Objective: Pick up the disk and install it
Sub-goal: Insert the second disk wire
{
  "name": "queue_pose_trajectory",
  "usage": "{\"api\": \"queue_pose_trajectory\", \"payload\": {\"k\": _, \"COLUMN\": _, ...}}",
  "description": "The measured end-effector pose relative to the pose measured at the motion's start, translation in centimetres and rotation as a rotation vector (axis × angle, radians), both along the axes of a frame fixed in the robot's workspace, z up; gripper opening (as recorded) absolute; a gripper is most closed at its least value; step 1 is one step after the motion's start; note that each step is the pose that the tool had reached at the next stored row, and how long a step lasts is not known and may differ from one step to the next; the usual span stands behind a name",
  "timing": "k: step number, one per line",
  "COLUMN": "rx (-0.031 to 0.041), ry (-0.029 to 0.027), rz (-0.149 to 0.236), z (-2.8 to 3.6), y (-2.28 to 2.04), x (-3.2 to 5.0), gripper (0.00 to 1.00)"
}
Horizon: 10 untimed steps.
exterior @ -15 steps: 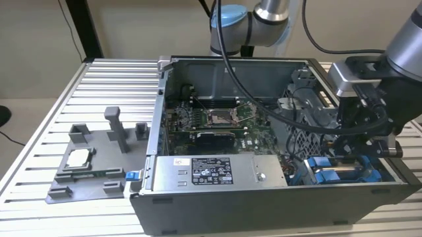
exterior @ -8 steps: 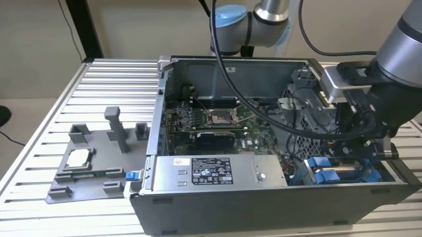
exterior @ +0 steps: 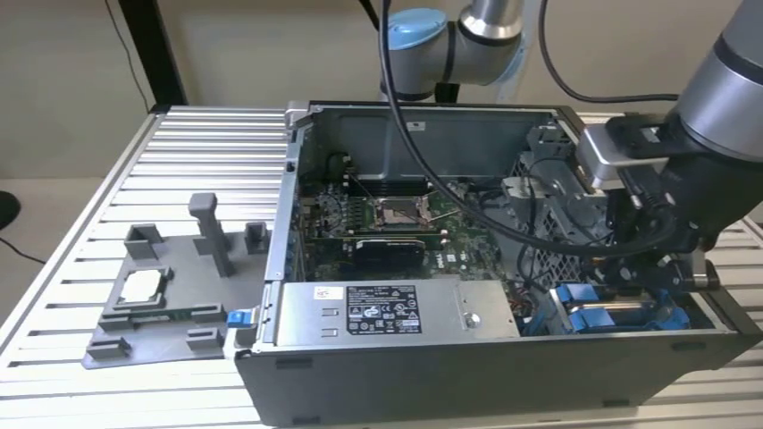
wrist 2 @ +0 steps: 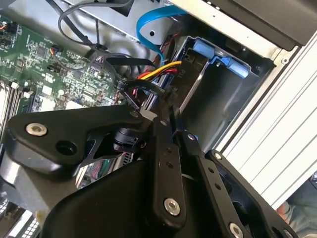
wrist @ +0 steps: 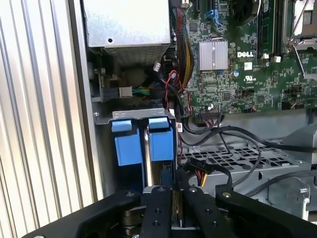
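Down at the drive bay (exterior: pixel 620 313) in the open computer case (exterior: pixel 477 375), the gripper (wrist: pixel 174 208) has its fingers pinched nearly closed on the disk (wrist: pixel 154 148), standing on edge between its blue carrier tabs, so seating it well probably means pushing straight along the slot without tilting.

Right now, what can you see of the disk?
The disk stands on edge in the drive bay at the case's corner, blue plastic carrier tabs up and a thin silver-grey metal edge beside them. The gripper is closed on its upper edge. A second blue carrier sits alongside. Its label is hidden.
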<state>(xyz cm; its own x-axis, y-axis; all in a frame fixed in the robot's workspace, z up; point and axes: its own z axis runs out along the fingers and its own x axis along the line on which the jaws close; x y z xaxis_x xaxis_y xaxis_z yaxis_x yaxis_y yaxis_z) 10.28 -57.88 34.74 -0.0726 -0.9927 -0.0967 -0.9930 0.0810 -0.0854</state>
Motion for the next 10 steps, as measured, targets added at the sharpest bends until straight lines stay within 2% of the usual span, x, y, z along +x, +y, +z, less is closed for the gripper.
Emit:
{"api": "queue_pose_trajectory", "payload": {"k": 2, "rx": 0.0, "ry": -0.0077, "rz": 0.0, "z": -0.11, "y": 0.0, "x": -0.1, "gripper": 0.0}}
{"api": "queue_pose_trajectory", "payload": {"k": 4, "rx": -0.0001, "ry": -0.0127, "rz": 0.0, "z": -0.2, "y": 0.0, "x": -0.26, "gripper": 0.0}}
{"api": "queue_pose_trajectory", "payload": {"k": 7, "rx": 0.0, "ry": -0.0178, "rz": 0.0, "z": -0.35, "y": 0.0, "x": -0.45, "gripper": 0.0}}
{"api": "queue_pose_trajectory", "payload": {"k": 10, "rx": 0.0, "ry": -0.0203, "rz": 0.0, "z": -0.48, "y": 0.0, "x": -0.5, "gripper": 0.0}}
